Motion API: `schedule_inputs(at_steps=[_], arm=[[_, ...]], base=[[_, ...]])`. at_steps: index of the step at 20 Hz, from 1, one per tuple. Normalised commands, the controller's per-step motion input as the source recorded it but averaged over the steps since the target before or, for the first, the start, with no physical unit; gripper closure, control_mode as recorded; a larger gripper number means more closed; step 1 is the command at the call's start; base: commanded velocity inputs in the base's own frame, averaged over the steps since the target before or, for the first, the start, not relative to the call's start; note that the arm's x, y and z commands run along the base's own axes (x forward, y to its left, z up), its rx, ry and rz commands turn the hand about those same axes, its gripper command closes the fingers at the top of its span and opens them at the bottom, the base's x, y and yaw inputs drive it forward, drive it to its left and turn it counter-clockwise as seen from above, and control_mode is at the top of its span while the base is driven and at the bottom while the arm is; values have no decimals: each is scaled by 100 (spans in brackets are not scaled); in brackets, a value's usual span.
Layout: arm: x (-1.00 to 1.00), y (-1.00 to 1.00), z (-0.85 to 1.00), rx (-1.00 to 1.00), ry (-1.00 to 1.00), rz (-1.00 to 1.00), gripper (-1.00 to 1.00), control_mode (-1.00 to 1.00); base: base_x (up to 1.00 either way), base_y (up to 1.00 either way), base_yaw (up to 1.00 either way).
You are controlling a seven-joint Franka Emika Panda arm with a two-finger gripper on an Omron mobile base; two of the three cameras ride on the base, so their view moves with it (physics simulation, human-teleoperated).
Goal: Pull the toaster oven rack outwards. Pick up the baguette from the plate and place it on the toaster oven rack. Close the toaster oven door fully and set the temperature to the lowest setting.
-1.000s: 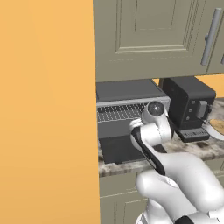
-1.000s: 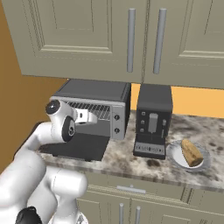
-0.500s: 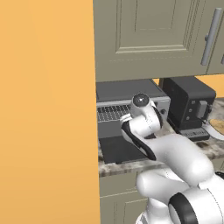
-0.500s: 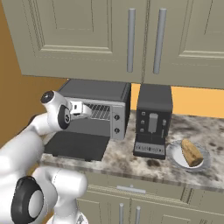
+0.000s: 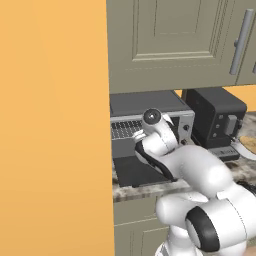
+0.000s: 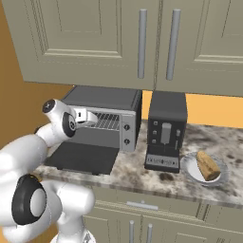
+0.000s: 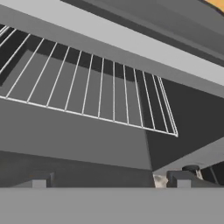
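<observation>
Since a second ago your arm has swung toward frame centre; tool [image 7: 107, 180] spread, empty, before the silver wire rack [image 7: 87, 89]. Dark door [image 6: 81, 157] down; tan baguette [image 6: 208, 165] on the pale round plate [image 6: 190, 167].

So the background stuff: there's a tall black coffee machine [image 6: 165, 135] standing upright on the speckled stone table [image 6: 228, 147], dark all over with a small pale panel on its front. Above it runs a row of grey-beige upper cabinets [image 6: 95, 42] with long silver bar handles [image 6: 141, 43]. Lower cabinets [image 6: 142, 223] sit under the table edge, same colour. The wall behind is orange [image 6: 213, 108], and a big flat orange panel [image 5: 52, 125] takes up the left side of the left base view.
</observation>
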Motion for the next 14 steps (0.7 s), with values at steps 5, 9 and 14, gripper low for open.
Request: schedule_inputs(at_steps=[5,9,14], arm=[[21,0,-24,0,0,0,-100,-100],[16,0,-22,0,0,0,-100,-100],[18,0,-20,-1,0,0,-100,-100]], base=[[0,0,0],[0,0,0],[0,0,0]])
